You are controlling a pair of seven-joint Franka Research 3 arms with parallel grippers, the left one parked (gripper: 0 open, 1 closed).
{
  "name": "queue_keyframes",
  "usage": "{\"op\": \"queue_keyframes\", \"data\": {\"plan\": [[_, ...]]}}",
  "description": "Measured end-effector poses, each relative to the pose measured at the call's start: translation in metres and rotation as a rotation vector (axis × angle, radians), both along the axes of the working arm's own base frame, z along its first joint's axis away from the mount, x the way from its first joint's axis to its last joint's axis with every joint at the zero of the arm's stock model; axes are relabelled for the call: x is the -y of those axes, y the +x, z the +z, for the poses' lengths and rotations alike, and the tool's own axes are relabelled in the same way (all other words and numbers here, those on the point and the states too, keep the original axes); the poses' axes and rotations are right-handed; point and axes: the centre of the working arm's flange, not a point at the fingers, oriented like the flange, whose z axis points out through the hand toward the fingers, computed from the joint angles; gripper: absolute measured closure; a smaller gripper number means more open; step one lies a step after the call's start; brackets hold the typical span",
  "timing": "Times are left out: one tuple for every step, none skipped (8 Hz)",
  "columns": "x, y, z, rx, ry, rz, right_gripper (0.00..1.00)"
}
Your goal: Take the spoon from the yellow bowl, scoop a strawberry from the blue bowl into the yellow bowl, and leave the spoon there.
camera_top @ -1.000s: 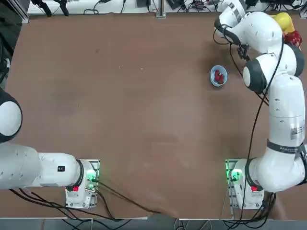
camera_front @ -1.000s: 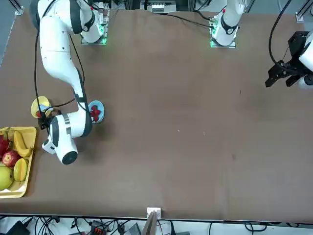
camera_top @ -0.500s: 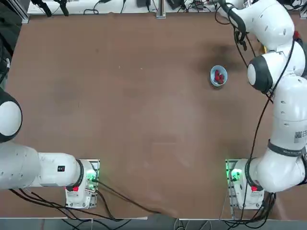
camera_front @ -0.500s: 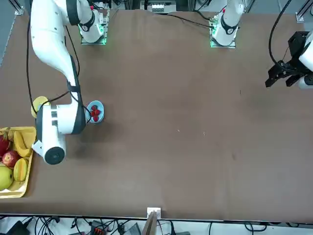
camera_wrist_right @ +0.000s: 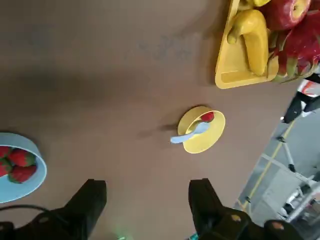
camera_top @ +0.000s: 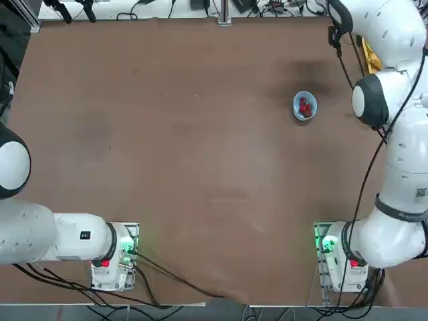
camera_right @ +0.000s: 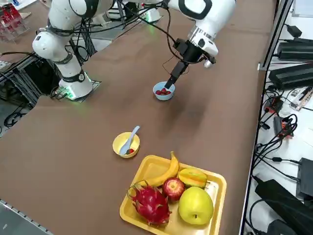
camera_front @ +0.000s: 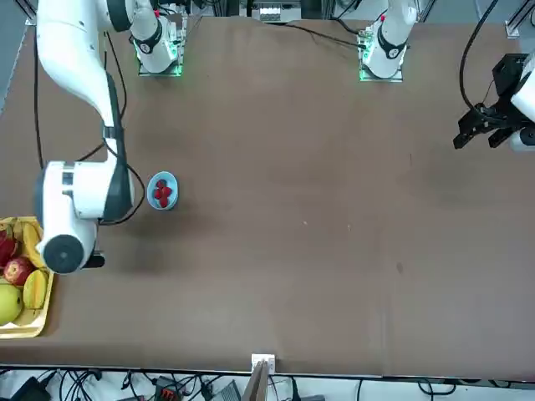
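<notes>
The spoon (camera_right: 130,140) lies in the yellow bowl (camera_right: 125,145), bowl end beside a strawberry (camera_wrist_right: 207,116), handle sticking out over the rim. The blue bowl (camera_right: 164,91) with its strawberries sits well apart from it, the fruit tray (camera_right: 215,208) just beside the yellow bowl. Over the last second your right gripper (camera_wrist_right: 147,200) has lifted clear, the arm now covering the yellow bowl in the front view. It hangs high, fingers apart and empty, so the task looks finished.

Right arm reaches far out from its base, elbow high, forearm angled down. Right hand (camera_wrist_right: 147,200) hangs above the desk, both fingers (camera_wrist_right: 90,200) spread wide with nothing between them. Wrist appears tilted rather than plumb, though the side view is crowded.
</notes>
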Motion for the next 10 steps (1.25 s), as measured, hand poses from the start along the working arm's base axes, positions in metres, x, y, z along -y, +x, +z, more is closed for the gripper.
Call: {"op": "queue_keyframes", "data": {"plan": [[0.006,0.001,0.007,0.018,0.019,-0.008,0.0],[0.01,0.002,0.012,0.032,0.027,-0.011,0.0],[0.012,0.004,0.014,0.049,0.03,-0.008,0.0],[0.012,0.006,0.019,0.07,0.047,-0.008,0.0],[0.015,0.006,0.026,0.089,0.08,-0.02,0.0],[0.021,0.005,0.039,0.112,0.112,-0.038,0.0],[0.03,0.003,0.055,0.138,0.139,-0.057,0.0],[0.039,0.001,0.072,0.163,0.17,-0.071,0.0],[0.048,-0.002,0.088,0.184,0.201,-0.08,0.0],[0.058,-0.005,0.102,0.204,0.233,-0.092,0.0]]}}
